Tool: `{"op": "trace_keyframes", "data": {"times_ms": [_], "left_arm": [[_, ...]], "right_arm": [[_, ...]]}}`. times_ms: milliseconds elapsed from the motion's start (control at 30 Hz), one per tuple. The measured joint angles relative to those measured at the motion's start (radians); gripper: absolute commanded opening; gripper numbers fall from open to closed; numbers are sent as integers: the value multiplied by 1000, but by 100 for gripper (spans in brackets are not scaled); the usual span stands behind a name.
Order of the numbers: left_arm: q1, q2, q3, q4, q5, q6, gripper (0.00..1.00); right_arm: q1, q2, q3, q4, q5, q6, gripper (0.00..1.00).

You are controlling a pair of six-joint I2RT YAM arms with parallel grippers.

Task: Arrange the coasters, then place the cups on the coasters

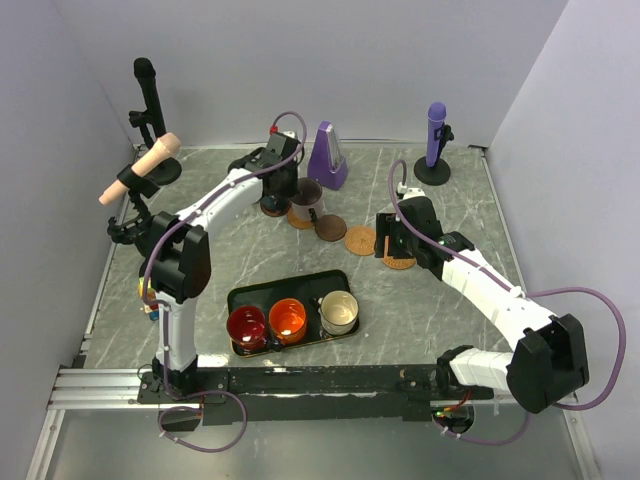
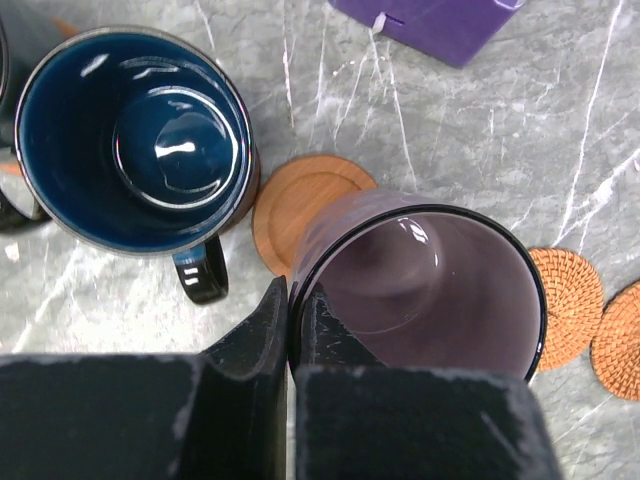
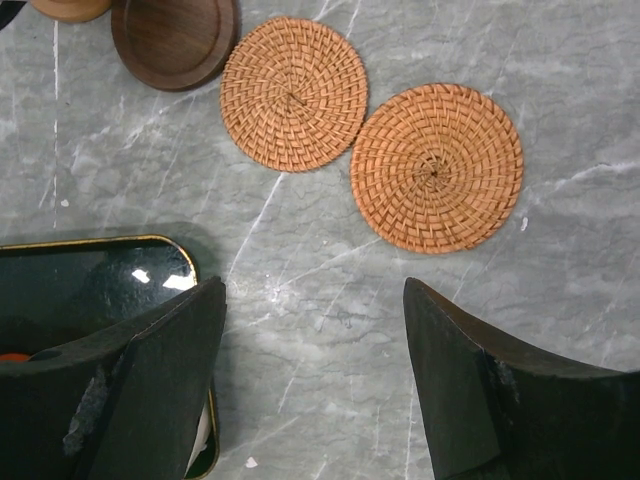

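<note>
Navy cup [image 2: 130, 140] upright on a dark wooden coaster, mouth up, handle toward the left gripper [image 2: 292, 330]. Just right, lilac cup [image 2: 420, 290] upright, partly over a wooden coaster [image 2: 300, 200], near rim clamped in that gripper. Farther right, right gripper [image 3: 315, 370] spread wide, empty, near two flat woven coasters [image 3: 293, 93].

Orange woven coasters [image 3: 293, 93], navy cup [image 2: 135, 140], lilac cup [image 2: 420, 290], grey-veined table [image 3: 330, 300].

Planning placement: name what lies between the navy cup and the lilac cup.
A light wooden coaster lies between the navy cup and the lilac cup, in the left wrist view.
</note>
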Motion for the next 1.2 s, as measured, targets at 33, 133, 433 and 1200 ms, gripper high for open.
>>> {"op": "trace_keyframes", "data": {"times_ms": [33,133,433,1200], "left_arm": [[5,2,0,6,11,8,1],[19,13,6,10,42,35,1],[30,65,19,18,50,80,1],[30,97,19,43,66,155,1]], "right_arm": [[0,0,0,0,2,0,79],[0,1,6,-1,7,0,79],[0,7,8,0,21,-4,79],[0,19,24,-3,27,-8,79]]}}
